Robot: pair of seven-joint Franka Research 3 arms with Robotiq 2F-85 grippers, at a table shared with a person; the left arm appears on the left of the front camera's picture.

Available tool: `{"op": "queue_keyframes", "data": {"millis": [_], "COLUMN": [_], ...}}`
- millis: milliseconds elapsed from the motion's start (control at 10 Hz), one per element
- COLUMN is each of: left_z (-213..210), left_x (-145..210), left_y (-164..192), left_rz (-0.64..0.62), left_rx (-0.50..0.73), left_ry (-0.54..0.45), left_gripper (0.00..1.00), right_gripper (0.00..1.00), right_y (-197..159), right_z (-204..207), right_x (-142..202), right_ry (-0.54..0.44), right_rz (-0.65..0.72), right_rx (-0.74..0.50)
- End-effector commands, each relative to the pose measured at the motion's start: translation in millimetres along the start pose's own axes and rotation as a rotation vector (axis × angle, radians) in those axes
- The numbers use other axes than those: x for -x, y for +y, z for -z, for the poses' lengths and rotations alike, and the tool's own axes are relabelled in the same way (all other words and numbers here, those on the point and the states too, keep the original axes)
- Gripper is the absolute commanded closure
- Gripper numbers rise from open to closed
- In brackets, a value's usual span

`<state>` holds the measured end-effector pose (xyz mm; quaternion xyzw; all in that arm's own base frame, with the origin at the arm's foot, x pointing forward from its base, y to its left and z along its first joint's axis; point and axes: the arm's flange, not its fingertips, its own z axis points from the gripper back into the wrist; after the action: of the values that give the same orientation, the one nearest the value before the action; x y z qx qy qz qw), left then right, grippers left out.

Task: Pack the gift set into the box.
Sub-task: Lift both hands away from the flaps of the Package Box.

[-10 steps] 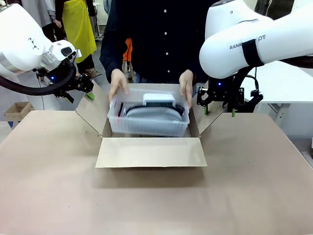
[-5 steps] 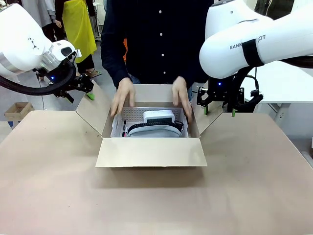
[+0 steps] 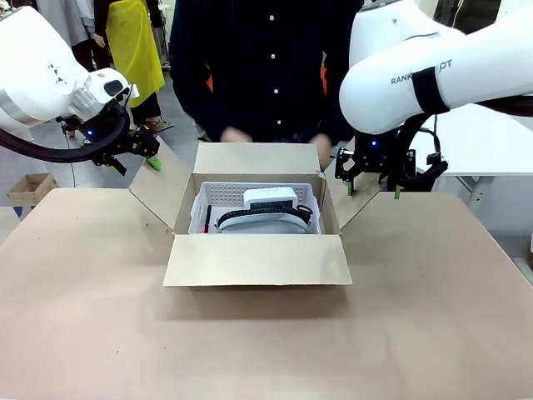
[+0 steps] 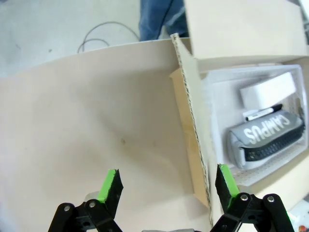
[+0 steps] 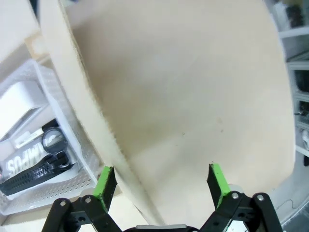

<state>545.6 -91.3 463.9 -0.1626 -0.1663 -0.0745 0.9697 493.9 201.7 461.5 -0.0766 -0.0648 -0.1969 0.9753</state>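
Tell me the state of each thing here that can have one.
Brown corrugated cardboard carton: open, all four flaps spread outward.
White perforated plastic basket: upright inside the carton, filled.
Left pincer: open, empty.
Right pincer: open, empty.

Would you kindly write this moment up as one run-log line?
gift set: inside box | person's hands: off gift set | left gripper: open, at left flap | right gripper: open, at right flap
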Motion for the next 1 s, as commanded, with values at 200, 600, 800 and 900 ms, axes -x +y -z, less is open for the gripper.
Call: {"op": "queue_keyframes", "data": {"millis": [200, 600, 800, 900], "left_z": [-100.2, -109.7, -88.9, -85.0], "left_x": [49.6, 76.5, 79.9, 75.8], "left_y": [35.8, 134.6, 176.5, 189.9], "left_rz": [0.235, 0.128, -0.053, -0.224], "left_rx": [0.615, 1.159, 1.26, 1.162], "left_ry": [0.033, -0.123, -0.189, -0.204], "left_gripper": [0.0, 0.0, 0.0, 0.0], "right_gripper": [0.0, 0.0, 0.0, 0.0], "right_y": [-110.6, -254.2, -297.7, -304.6], "right_z": [-65.2, -14.1, 30.4, 48.1], "right_x": [1.4, 6.0, 12.3, 12.4], "right_ry": [0.213, 0.215, 0.145, 0.088], "right_rz": [-0.257, -0.214, -0.047, 0.024], "right_rx": [-0.632, -1.247, -1.411, -1.472]}}
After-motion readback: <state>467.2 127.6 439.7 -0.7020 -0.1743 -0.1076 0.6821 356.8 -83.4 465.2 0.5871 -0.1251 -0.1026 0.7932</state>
